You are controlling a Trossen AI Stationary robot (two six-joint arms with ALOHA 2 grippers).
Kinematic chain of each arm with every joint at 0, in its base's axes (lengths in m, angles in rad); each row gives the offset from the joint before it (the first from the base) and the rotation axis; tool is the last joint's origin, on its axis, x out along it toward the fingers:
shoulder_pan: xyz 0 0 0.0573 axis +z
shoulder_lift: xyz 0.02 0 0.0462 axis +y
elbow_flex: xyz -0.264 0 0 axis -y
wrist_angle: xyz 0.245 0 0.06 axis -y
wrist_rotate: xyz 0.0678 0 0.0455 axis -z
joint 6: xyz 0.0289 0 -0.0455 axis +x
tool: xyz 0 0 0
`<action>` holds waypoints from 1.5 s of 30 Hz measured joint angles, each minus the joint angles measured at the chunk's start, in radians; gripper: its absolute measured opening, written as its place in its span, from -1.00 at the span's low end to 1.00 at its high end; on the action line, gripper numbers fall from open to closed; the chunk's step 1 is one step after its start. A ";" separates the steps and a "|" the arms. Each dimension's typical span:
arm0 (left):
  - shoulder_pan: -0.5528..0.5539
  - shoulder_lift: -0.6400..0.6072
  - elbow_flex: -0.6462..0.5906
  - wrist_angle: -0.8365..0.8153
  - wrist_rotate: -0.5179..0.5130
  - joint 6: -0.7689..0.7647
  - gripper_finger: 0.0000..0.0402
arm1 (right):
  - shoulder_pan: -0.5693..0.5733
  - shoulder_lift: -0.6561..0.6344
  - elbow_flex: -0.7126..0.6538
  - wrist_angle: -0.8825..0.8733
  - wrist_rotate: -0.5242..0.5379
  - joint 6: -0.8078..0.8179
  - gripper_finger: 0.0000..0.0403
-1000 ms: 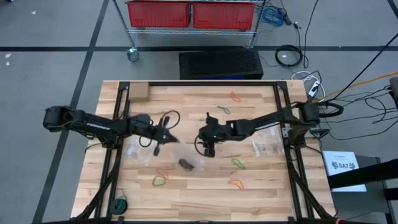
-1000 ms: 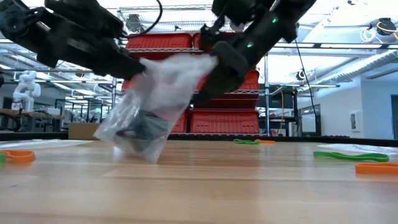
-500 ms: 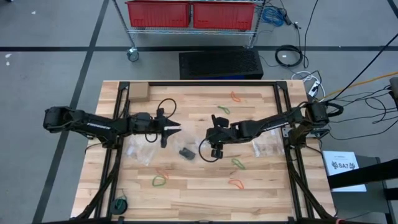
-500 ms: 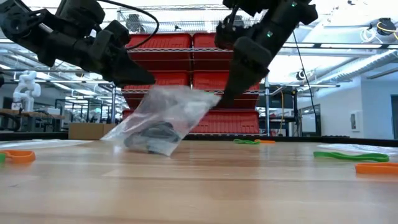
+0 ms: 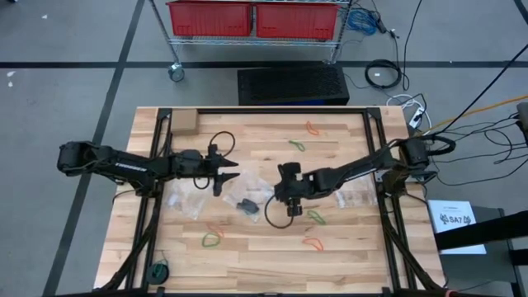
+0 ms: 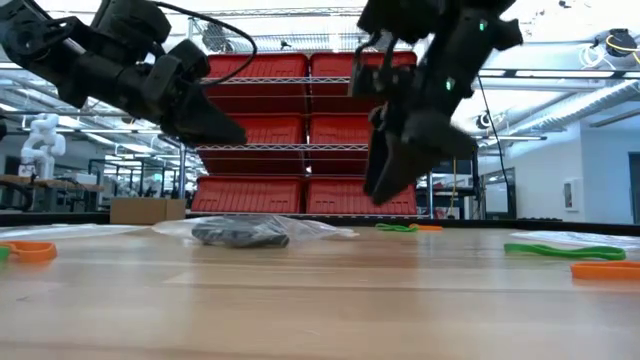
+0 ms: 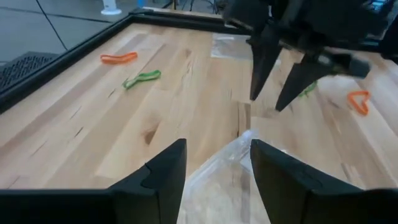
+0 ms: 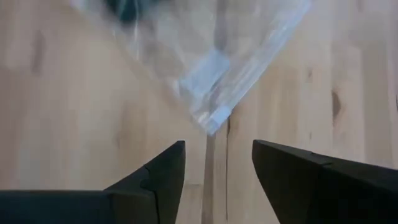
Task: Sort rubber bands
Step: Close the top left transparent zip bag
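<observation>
Clear bag (image 6: 250, 231) with dark bands laid flat on surface (image 5: 264, 247); left tool (image 5: 233, 176) and right tool (image 5: 289, 198) held open, empty, above it.

Rubber bands: thin flexible loops in green and orange-red, lying flat and scattered across the wooden table. Far side: orange-red band (image 5: 313, 128) with green band (image 5: 296, 145) just beside it; near side: green band (image 5: 316, 217) and orange-red band (image 5: 312, 242) to the right, green band (image 5: 212, 241) and small orange-red band (image 5: 215, 229) to the left, dark round object at the near left corner. Black bands (image 5: 247, 204) bunched in a dark clump inside a clear bag at table centre.
</observation>
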 joint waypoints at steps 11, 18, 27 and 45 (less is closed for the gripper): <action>0.000 0.000 0.000 -0.004 0.014 0.000 -0.09 | 0.028 0.159 0.000 0.175 0.134 -0.167 -0.36; 0.000 0.000 0.000 0.001 0.019 0.000 -0.09 | 0.035 0.162 -0.001 0.193 0.172 -0.176 -0.88; -0.022 0.000 0.005 0.029 0.019 -0.002 -0.09 | 0.049 0.156 0.072 0.203 0.197 -0.182 -1.00; -0.055 0.000 0.030 0.022 0.020 -0.019 -0.09 | 0.085 0.177 0.109 0.070 0.191 -0.293 -0.48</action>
